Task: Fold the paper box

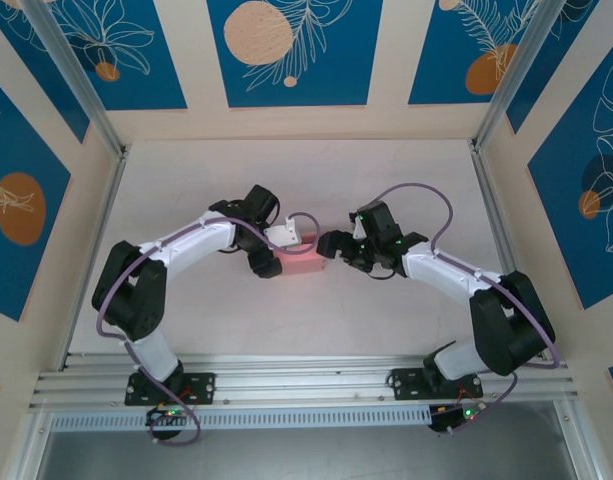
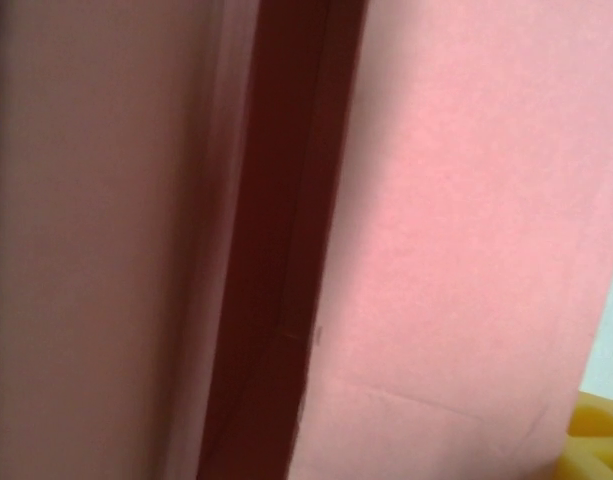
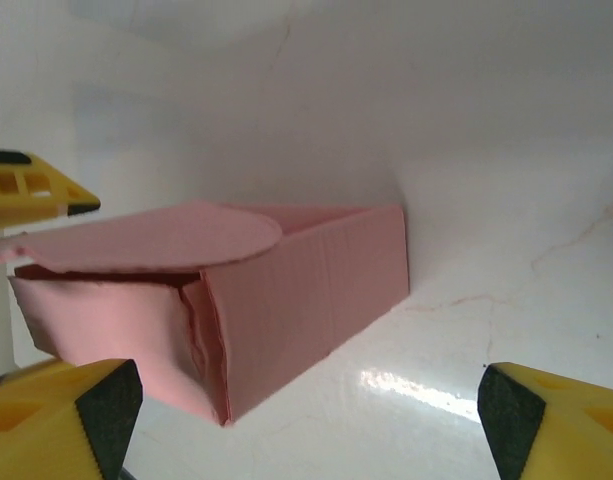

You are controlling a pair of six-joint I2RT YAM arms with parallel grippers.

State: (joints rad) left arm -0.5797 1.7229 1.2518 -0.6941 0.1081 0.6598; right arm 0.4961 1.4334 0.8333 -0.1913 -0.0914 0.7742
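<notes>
Pink card of the paper box (image 2: pixel 466 200) sits hard against the left wrist lens, with a dark crease running down between two panels and a sliver of yellow finger (image 2: pixel 598 440) at the lower right corner.

Seen from above, the white table (image 1: pixel 286 320) spreads between patterned walls. The left arm (image 1: pixel 186 245) and right arm (image 1: pixel 456 275) both reach inward, meeting near the table's middle. Between them lies the box (image 1: pixel 298 262), resting flat on the surface.

The left gripper (image 1: pixel 268 262) is against the box's left end. It appears to touch the card, but I cannot tell whether its fingers are clamped on it or merely beside it.

The right gripper (image 1: pixel 333 245) points at the box's right end from just beside it. From its wrist camera the right gripper (image 3: pixel 306 415) stands wide, with bare table between its yellow, black-tipped fingers and the box (image 3: pixel 306 290) ahead of them, apart. That box is a low rectangle with a somewhat crumpled left end. A rounded lid flap (image 3: pixel 156 235) lies over its top, a dark gap beneath it, and a yellow finger (image 3: pixel 31 185) sits just above the flap at the left edge.
</notes>
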